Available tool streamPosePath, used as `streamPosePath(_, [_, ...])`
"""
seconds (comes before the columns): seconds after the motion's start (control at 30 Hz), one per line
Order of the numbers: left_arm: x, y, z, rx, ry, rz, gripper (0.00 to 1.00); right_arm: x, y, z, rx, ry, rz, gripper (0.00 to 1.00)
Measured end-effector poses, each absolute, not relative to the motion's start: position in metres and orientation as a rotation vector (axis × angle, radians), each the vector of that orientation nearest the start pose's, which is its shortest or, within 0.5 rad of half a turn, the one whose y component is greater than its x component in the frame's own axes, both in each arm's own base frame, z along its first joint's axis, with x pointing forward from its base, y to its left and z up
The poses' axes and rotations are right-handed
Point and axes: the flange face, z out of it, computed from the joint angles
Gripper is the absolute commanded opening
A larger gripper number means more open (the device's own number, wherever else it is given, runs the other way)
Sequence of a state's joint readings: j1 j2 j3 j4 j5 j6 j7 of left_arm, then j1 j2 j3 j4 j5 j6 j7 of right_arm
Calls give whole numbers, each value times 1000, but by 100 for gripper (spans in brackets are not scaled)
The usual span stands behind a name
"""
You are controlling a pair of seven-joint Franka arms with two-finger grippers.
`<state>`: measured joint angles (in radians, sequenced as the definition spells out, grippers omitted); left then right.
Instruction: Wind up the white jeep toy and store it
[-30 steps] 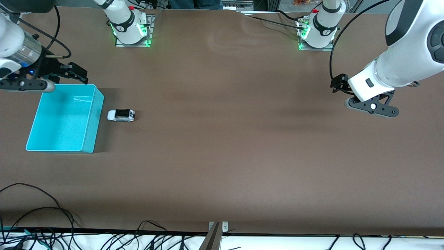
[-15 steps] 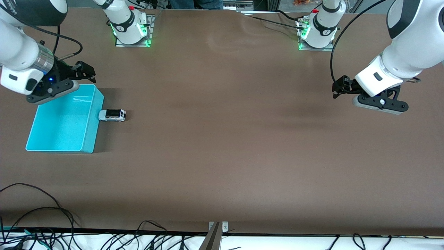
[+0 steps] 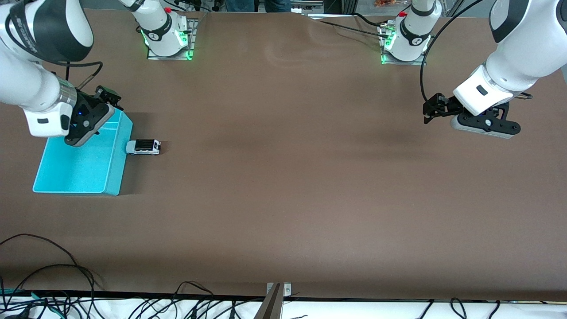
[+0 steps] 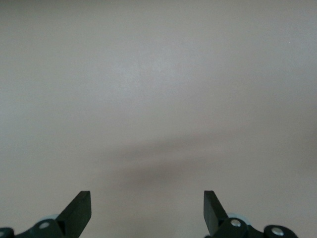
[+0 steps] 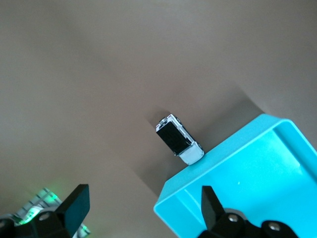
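Since one second ago, white jeep toy has rolled against turquoise bin. Step: approach. Both jaws wide, empty; right gripper over bin's 1 o'clock corner descends next; left gripper waits.

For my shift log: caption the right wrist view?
Small white toy jeep nosed against turquoise plastic bin, open right gripper above.

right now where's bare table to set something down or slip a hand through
Bare table runs from the white jeep toy to under the open left pincer, and down toward the front camera. It is crowded only at the right arm's end: the jeep touches the turquoise bin, with the open right pincer over the bin's corner.
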<state>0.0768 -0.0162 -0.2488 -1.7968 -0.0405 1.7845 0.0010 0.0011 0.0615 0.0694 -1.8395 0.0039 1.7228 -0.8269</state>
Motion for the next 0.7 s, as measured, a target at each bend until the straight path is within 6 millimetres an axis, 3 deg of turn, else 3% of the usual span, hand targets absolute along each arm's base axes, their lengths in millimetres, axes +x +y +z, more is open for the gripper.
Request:
streamPosePath(0.47, [549,-97,544,-3180,247,-2,100,544,33,405,-2541,-1674,220,100])
streamPosePath(0.7, [550,-92,544,-3187,230,-1,100,535,22,379,-2497,-1728,218,100])
